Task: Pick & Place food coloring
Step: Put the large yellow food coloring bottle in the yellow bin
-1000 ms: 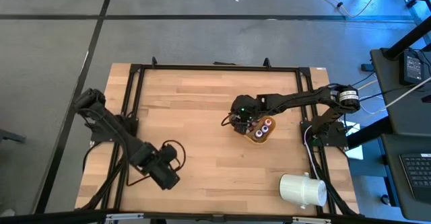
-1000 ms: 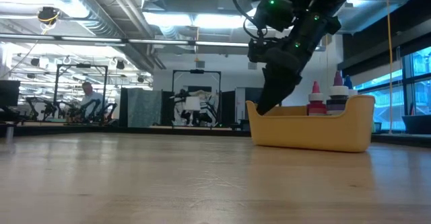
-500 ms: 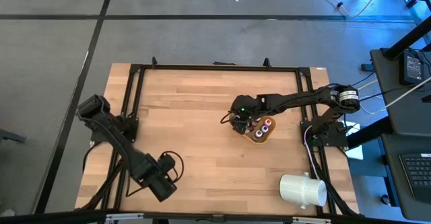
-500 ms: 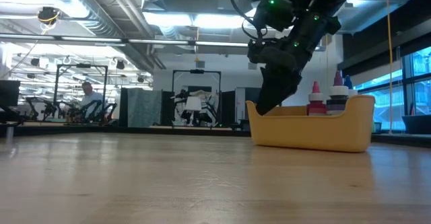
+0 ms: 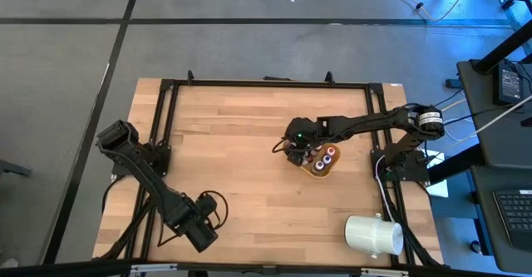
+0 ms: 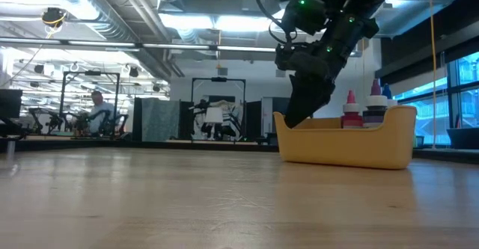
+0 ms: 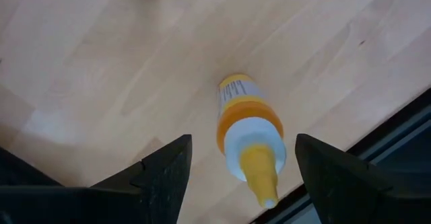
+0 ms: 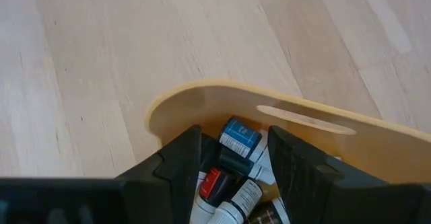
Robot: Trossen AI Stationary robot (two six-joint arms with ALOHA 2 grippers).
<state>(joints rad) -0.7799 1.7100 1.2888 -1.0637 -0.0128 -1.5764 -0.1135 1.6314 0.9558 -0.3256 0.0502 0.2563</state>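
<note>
we've got the right gripper dipped into the near end of the yellow bowl, fingers partly apart and straddling a little blue-labelled bottle, though we can't tell whether they're actually pinching it. more food coloring bottles stand upright in the bowl, caps poking over the rim. over at the table's left front corner our left gripper hovers with its fingers spread wide above an orange-capped bottle standing right by the table edge. that's our worry: we judge one careless finger on the way down could tip this bottle and send it rolling off the edge. on the other side, the bowl is crowded, so we reckon the right fingers could snag a neighbour or drag the light bowl across the wooden table. the white cylinder sits well clear at the right front.
</note>
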